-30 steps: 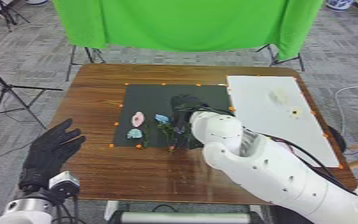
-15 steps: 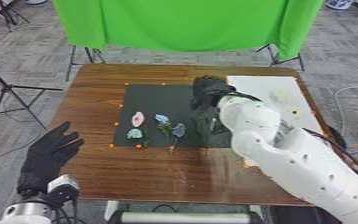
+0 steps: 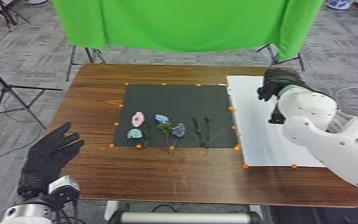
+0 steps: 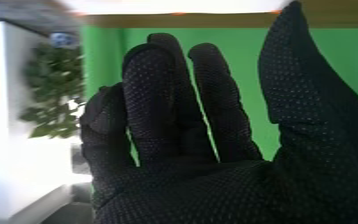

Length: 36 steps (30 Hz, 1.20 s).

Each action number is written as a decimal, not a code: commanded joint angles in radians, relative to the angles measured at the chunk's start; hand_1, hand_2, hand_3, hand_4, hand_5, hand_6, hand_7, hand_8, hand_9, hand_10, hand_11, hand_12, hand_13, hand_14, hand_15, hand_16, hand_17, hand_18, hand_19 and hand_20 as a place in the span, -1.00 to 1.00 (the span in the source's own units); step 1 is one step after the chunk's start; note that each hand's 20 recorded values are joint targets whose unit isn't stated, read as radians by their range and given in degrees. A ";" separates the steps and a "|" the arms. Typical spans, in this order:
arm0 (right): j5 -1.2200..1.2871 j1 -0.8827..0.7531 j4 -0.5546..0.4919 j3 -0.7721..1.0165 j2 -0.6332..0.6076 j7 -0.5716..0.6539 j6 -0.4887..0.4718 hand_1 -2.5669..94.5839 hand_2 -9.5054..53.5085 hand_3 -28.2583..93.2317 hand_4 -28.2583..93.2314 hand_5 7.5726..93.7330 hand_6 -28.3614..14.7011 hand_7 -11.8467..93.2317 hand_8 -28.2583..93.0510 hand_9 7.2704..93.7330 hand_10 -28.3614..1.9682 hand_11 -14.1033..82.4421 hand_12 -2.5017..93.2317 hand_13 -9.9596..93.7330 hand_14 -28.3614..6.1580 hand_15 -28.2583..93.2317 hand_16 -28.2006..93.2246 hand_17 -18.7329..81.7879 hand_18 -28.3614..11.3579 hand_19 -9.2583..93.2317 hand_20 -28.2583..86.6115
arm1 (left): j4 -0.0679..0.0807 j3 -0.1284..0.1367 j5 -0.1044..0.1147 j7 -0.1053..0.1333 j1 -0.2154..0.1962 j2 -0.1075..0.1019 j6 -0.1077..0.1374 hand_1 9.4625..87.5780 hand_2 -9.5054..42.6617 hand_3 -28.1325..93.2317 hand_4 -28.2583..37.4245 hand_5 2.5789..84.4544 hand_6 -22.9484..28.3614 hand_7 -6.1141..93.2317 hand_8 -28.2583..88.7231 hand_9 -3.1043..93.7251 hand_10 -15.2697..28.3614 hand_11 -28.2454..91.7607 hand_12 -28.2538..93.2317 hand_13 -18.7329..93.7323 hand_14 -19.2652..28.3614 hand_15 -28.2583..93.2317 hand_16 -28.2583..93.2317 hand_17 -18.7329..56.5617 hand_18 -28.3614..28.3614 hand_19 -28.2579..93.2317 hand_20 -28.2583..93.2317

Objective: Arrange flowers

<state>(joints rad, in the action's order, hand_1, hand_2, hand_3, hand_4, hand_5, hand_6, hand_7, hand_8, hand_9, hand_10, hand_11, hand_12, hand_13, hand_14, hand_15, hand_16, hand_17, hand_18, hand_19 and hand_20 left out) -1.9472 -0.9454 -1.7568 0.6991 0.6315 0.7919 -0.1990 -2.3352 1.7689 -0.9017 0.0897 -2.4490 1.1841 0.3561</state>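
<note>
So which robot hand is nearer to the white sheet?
Right. The right robot hand is over the far part of the white sheet; the left robot hand is by the table's left edge, across the dark mat from it.

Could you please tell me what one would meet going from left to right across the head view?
Black-gloved left hand, pink oval flower, small light-blue flower, grey-blue flower, slender green stems, black-gloved right hand.
</note>
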 commanded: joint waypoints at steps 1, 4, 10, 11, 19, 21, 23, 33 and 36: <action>0.040 0.039 0.060 -0.053 -0.083 0.079 0.041 -0.31 -1.00 0.98 -1.00 -0.01 0.09 -0.41 -0.77 0.07 -0.29 -0.18 -0.67 0.32 -0.06 0.87 -0.40 -0.17 -0.76 0.99 0.30 | -0.002 -0.008 0.000 -0.010 -0.005 0.000 -0.001 -0.58 -0.27 0.79 -0.77 -0.16 0.31 -0.58 -0.70 -0.21 0.65 -0.01 -0.40 -0.21 0.93 0.31 -0.72 -0.71 0.81 0.52 -0.68; 0.050 0.030 0.077 -0.052 -0.080 0.097 0.036 -0.31 -1.00 0.98 -1.00 -0.02 0.09 -0.42 -0.77 0.07 -0.28 -0.19 -0.67 0.32 -0.05 0.87 -0.41 -0.17 -0.76 0.99 0.30 | -0.001 -0.009 0.000 -0.009 -0.002 0.000 0.000 -0.58 -0.27 0.79 -0.77 -0.16 0.31 -0.58 -0.70 -0.21 0.65 -0.01 -0.40 -0.21 0.93 0.31 -0.72 -0.71 0.81 0.52 -0.68; 0.071 0.023 0.116 -0.044 -0.070 0.117 0.022 -0.31 -1.00 0.98 -1.00 -0.02 0.09 -0.42 -0.77 0.06 -0.28 -0.20 -0.67 0.32 -0.05 0.87 -0.42 -0.17 -0.76 0.99 0.29 | 0.001 -0.014 0.003 -0.001 0.002 0.004 0.000 -0.58 -0.27 0.79 -0.77 -0.16 0.30 -0.57 -0.70 -0.21 0.65 -0.01 -0.40 -0.21 0.93 0.31 -0.72 -0.71 0.81 0.52 -0.68; 0.081 0.032 0.121 -0.060 -0.075 0.124 0.032 -0.31 -1.00 0.98 -1.00 -0.02 0.09 -0.42 -0.77 0.06 -0.28 -0.20 -0.67 0.32 -0.05 0.87 -0.42 -0.17 -0.76 0.99 0.29 | 0.001 -0.015 0.005 0.003 0.000 0.002 0.002 -0.58 -0.27 0.79 -0.77 -0.16 0.30 -0.57 -0.70 -0.21 0.65 -0.01 -0.40 -0.21 0.93 0.31 -0.72 -0.71 0.81 0.52 -0.68; 0.097 -0.011 0.143 -0.020 -0.059 0.132 0.000 -0.31 -1.00 0.97 -1.00 -0.02 0.09 -0.42 -0.77 0.07 -0.28 -0.20 -0.66 0.32 -0.05 0.87 -0.42 -0.17 -0.77 1.00 0.28 | 0.000 -0.012 0.007 0.008 -0.001 0.006 0.003 -0.58 -0.27 0.79 -0.77 -0.17 0.30 -0.57 -0.70 -0.21 0.65 -0.01 -0.40 -0.21 0.93 0.31 -0.72 -0.71 0.81 0.52 -0.68; 0.094 -0.004 0.147 -0.038 -0.058 0.137 0.007 -0.31 -1.00 0.97 -1.00 -0.02 0.10 -0.42 -0.77 0.08 -0.27 -0.20 -0.67 0.33 -0.04 0.88 -0.42 -0.17 -0.77 1.00 0.28 | 0.001 -0.013 0.008 0.008 0.003 0.007 0.000 -0.58 -0.27 0.79 -0.77 -0.16 0.30 -0.57 -0.70 -0.21 0.65 -0.01 -0.40 -0.21 0.93 0.31 -0.72 -0.71 0.81 0.52 -0.68; 0.100 -0.016 0.149 -0.024 -0.056 0.142 -0.003 -0.31 -1.00 0.97 -1.00 -0.01 0.11 -0.42 -0.77 0.09 -0.25 -0.20 -0.67 0.36 -0.01 0.88 -0.42 -0.16 -0.77 1.00 0.28 | 0.002 -0.015 0.005 0.002 0.008 0.009 -0.003 -0.58 -0.27 0.79 -0.76 -0.16 0.31 -0.57 -0.70 -0.21 0.65 -0.01 -0.39 -0.21 0.93 0.31 -0.72 -0.71 0.81 0.52 -0.68; 0.119 -0.039 0.168 -0.010 -0.058 0.150 -0.002 -0.31 -1.00 0.96 -1.00 0.01 0.14 -0.42 -0.77 0.12 -0.22 -0.22 -0.67 0.38 0.00 0.91 -0.42 -0.16 -0.79 1.00 0.28 | 0.005 -0.015 0.005 0.005 0.011 0.013 -0.002 -0.58 -0.27 0.79 -0.77 -0.17 0.30 -0.57 -0.70 -0.21 0.65 -0.01 -0.40 -0.21 0.93 0.31 -0.72 -0.71 0.81 0.52 -0.68; 0.119 -0.042 0.166 -0.012 -0.061 0.147 -0.003 -0.30 -1.00 0.95 -1.00 0.02 0.26 -0.42 -0.78 0.15 -0.06 -0.25 -0.68 0.39 -0.01 0.91 -0.42 -0.16 -0.78 0.99 0.28 | 0.008 -0.017 0.006 0.006 0.016 0.013 -0.006 -0.58 -0.27 0.79 -0.77 -0.17 0.30 -0.57 -0.70 -0.21 0.65 -0.01 -0.39 -0.21 0.93 0.31 -0.72 -0.71 0.81 0.52 -0.68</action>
<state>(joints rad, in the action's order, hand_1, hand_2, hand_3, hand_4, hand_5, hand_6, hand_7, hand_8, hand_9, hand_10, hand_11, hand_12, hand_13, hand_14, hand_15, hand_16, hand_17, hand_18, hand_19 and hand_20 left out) -1.8257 -0.9850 -1.6024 0.6883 0.5744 0.9286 -0.2030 -2.3326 1.7575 -0.9003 0.0929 -2.4304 1.1896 0.3549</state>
